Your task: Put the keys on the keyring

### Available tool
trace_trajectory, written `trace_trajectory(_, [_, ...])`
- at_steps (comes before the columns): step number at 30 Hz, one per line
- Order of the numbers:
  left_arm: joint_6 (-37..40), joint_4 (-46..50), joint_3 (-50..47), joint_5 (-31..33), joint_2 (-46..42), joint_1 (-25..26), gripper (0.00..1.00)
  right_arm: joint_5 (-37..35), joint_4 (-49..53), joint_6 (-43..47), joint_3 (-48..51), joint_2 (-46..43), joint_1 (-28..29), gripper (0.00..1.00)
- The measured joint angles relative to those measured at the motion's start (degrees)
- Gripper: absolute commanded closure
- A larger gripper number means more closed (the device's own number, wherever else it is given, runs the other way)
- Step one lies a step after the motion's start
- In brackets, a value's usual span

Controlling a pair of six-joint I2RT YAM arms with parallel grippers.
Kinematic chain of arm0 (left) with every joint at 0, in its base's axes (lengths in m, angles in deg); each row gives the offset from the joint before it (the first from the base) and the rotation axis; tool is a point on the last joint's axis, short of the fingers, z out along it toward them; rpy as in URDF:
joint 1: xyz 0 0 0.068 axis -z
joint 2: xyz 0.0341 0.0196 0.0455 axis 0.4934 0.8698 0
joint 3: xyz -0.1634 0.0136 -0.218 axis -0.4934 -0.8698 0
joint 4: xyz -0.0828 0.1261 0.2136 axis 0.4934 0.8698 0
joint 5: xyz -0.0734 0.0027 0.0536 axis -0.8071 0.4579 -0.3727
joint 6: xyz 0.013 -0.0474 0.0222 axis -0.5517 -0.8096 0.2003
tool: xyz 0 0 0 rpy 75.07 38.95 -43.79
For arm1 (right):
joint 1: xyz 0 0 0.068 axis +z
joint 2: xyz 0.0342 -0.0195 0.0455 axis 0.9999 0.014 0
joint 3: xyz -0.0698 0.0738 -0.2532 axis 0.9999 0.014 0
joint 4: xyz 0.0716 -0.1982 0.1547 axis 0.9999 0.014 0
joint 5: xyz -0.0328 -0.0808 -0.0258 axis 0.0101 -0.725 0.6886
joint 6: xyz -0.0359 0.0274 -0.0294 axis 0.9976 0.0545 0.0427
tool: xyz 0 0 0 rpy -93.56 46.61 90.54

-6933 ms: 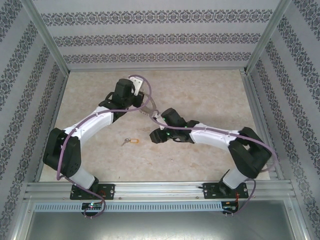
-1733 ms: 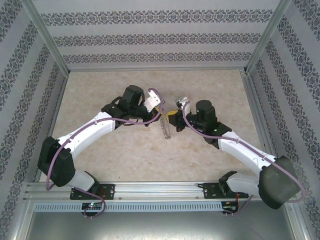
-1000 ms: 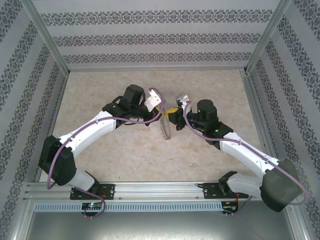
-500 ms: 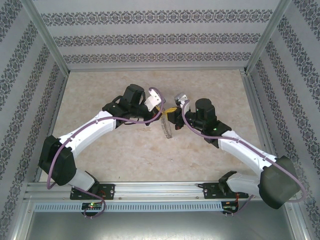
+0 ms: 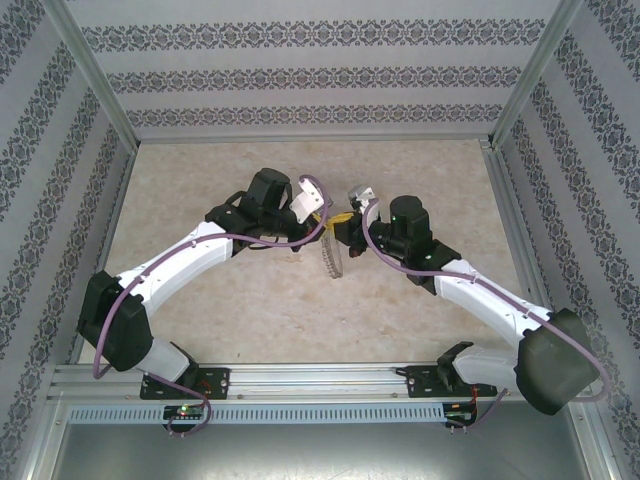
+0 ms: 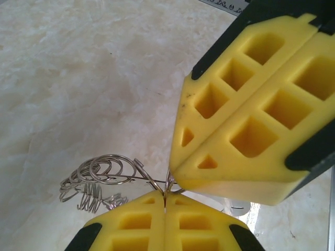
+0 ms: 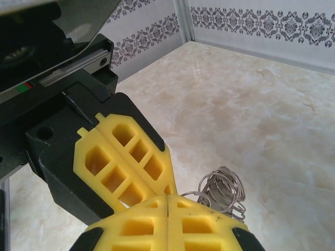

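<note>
Threading step: left gripper (image 6: 165, 201) clamps thin silver wire keyring (image 6: 104, 175); right gripper (image 7: 167, 201), closed at its tip, hold unclear; next calls for fine alignment.

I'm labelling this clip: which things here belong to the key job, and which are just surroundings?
Job: keyring, pinched in the left gripper; right gripper, shut beside it.
Surroundings: table, patterned walls, metal frame.

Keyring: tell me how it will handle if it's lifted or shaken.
Probably floppy and jangly: the keyring is thin wire loops hanging loosely in a bunch. Likely light, as it dangles from the shut left pincer by one wire.
</note>
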Motion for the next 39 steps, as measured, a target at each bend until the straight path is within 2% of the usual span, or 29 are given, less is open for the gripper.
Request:
trace_trajectory(26, [-0.7, -2.0, 0.0, -0.9, -0.5, 0.5, 1.00, -1.4, -2.2, -1.7, 4.0, -0.6, -4.5, 1.00])
trace_trajectory(31, [-2.2, -4.3, -1.1, 2.1, -1.3, 0.5, 1.00, -2.0, -2.2, -2.0, 4.6, -0.8, -5.3, 1.00])
trace_trajectory(34, [-4.1, -5.9, -2.5, 5.9, -1.8, 0.5, 0.77, -3.8, -2.1, -2.5, 4.8, -0.8, -6.1, 1.00])
trace_trajectory(37, [-6.9, -6.9, -3.0, 10.3, -1.5, 0.5, 0.61, -6.6, -1.6, -3.7, 5.0, -0.8, -7.3, 1.00])
trace_trajectory(39, [-8.8, -6.8, -2.4, 12.7, -0.3, 0.5, 0.56, -8.5, -1.4, -4.9, 5.6, -0.8, -8.7, 1.00])
